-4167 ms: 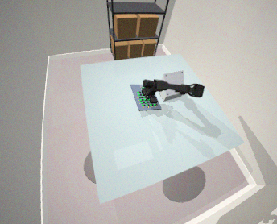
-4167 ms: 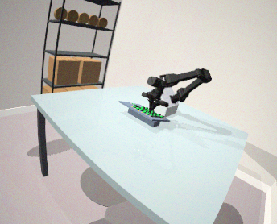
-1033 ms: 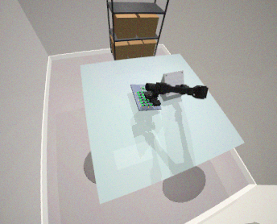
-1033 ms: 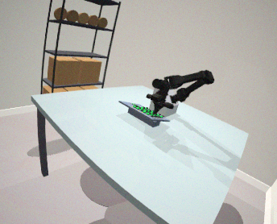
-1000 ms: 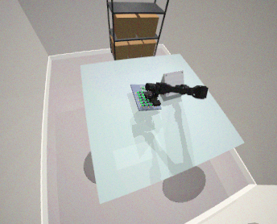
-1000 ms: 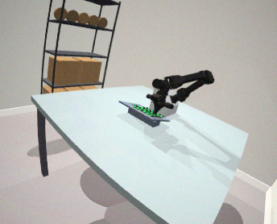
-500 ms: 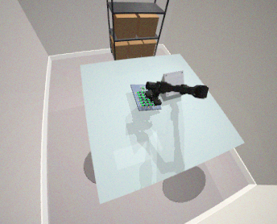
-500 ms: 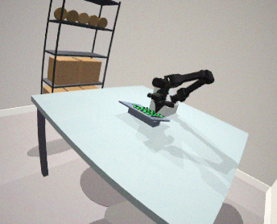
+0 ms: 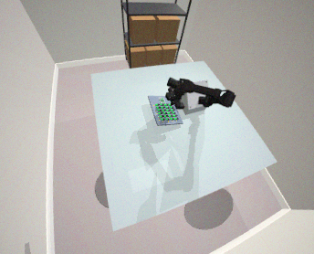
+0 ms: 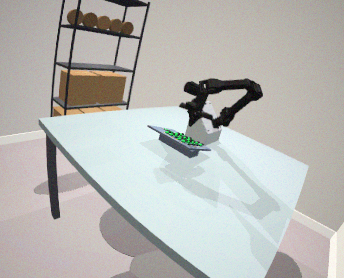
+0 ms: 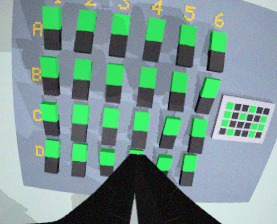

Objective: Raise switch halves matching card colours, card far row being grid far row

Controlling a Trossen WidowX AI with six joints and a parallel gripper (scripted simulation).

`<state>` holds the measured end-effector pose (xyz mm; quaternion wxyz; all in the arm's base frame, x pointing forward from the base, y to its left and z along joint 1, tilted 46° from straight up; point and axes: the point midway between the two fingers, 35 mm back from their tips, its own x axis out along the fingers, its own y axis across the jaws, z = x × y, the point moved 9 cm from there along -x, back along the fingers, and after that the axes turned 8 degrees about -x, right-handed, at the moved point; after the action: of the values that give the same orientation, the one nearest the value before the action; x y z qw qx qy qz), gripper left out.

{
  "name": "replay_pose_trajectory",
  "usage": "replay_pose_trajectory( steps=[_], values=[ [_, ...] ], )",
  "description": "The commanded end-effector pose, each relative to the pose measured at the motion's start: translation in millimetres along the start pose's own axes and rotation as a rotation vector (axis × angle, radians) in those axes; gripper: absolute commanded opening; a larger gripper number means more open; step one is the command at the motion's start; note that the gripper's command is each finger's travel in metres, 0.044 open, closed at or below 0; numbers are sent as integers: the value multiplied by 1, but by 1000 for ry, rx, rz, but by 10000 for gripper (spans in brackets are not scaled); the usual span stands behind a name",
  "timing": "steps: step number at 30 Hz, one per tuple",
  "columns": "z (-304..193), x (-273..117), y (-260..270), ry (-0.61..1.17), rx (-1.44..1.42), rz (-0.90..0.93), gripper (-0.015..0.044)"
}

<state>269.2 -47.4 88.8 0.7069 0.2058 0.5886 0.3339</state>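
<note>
The tilted panel (image 9: pixel 152 99) (image 10: pixel 154 130) (image 11: pixel 249 60) carries switches in rows A to D, columns 1 to 6, each with a green far half and a dark near half. The small card (image 11: pixel 217 133) lies beyond column 6 and shows mixed green and dark squares. My gripper (image 10: pixel 191 124) (image 11: pixel 136 161) is shut and empty, pointing down over row D. In the wrist view its fingertips cover most of switch D4 and partly hide the near halves of D3 and D5. Switch B3 (image 11: pixel 114 75) and switch A6 (image 11: pixel 217 50) show fully. Which halves are raised is hard to tell on most switches.
The arm's pale base block (image 9: pixel 196 101) (image 10: pixel 210 134) stands close beside the panel behind it in the exterior view. The panel rests on a support on the pale table (image 9: pixel 125 91) (image 10: pixel 87 135). A shelf with boxes (image 9: pixel 143 29) (image 10: pixel 92 89) stands behind the table.
</note>
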Motion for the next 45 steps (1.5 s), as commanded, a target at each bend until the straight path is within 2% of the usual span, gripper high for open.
replay_pose_trajectory(
  steps=[1, 8, 12, 19, 45],
  values=[
    [-17, -1, -44, 0, 7, -3, 0],
    [-26, 1, -60, 1, 13, 1, 0],
    [-29, 32, -59, -22, 13, -1, 0],
    [-29, 43, -59, -24, 13, 0, 0],
    [-29, 58, -59, -24, 13, 1, 0]
  ],
)
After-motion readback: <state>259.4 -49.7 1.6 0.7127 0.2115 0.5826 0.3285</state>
